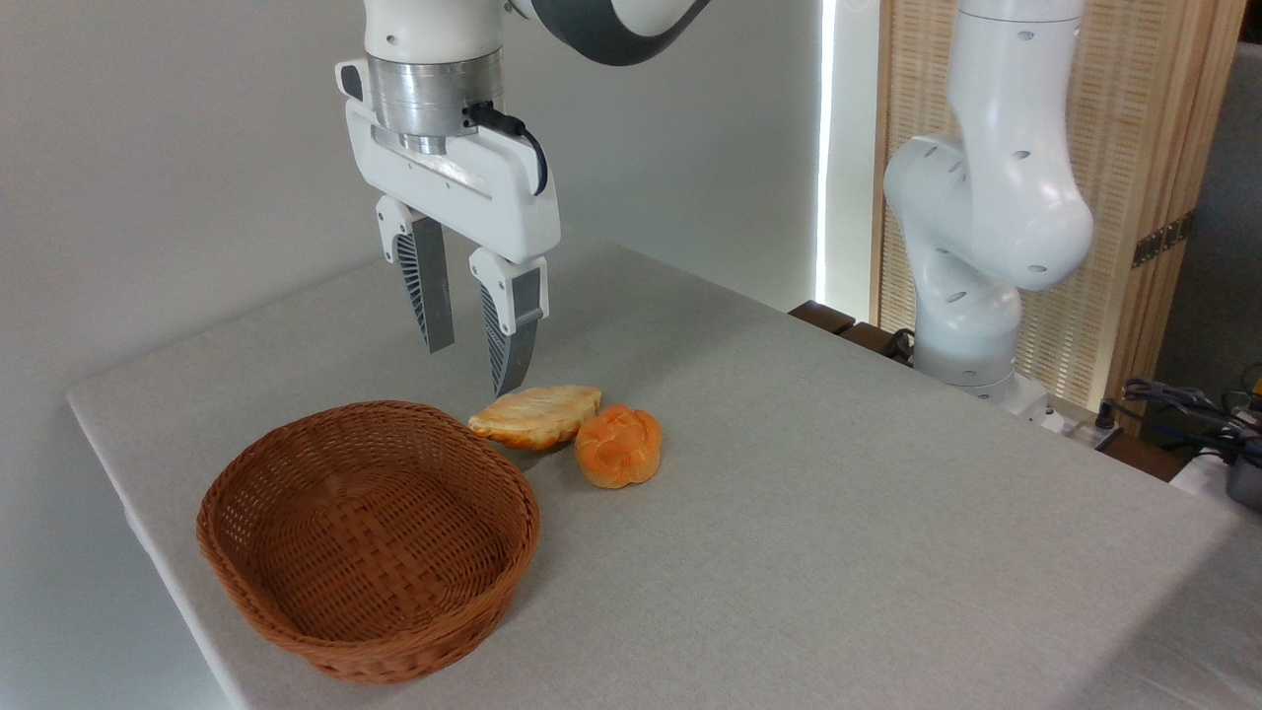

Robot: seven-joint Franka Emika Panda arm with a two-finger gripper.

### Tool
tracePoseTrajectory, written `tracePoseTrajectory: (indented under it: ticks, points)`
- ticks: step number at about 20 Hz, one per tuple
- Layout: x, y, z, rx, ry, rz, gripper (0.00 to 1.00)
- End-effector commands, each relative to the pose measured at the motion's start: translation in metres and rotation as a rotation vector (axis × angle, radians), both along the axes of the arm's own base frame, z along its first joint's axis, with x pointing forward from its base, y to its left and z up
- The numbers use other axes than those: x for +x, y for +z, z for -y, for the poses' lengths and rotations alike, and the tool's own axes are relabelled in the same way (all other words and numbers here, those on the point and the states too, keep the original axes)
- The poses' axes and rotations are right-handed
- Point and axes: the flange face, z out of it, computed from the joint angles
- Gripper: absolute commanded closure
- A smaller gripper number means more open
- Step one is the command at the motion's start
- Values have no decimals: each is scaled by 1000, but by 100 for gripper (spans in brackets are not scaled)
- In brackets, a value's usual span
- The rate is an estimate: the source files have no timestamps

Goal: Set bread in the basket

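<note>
The bread [618, 446], a small round orange bun with a knotted top, lies on the grey table to the right of the basket. The basket [367, 537], oval brown wicker with low sides, stands near the table's front left corner and holds nothing. My gripper [473, 367] hangs open above the table, fingers pointing down, just behind the basket's far rim and up-left of the bun. Nothing is between its fingers. Its right fingertip [505, 380] hovers well above the table.
A flat, pale oval pastry [537, 415] lies touching the bun's left side, between bun and basket. The arm's white base [971, 276] rises at the table's far right edge. Cables and gear [1193, 414] sit beyond it. The table edge [148, 532] runs close to the basket's left.
</note>
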Motion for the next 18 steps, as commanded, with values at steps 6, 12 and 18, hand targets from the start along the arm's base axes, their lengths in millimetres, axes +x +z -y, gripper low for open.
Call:
tracePoseTrajectory:
  ticks: [6,12,18]
  points:
    - [-1,6,-1,-10,-5,0,0]
    - [-2,6,-1,-10,-5,-2,0]
    - [-2,5,-1,-9,-6,-9,0]
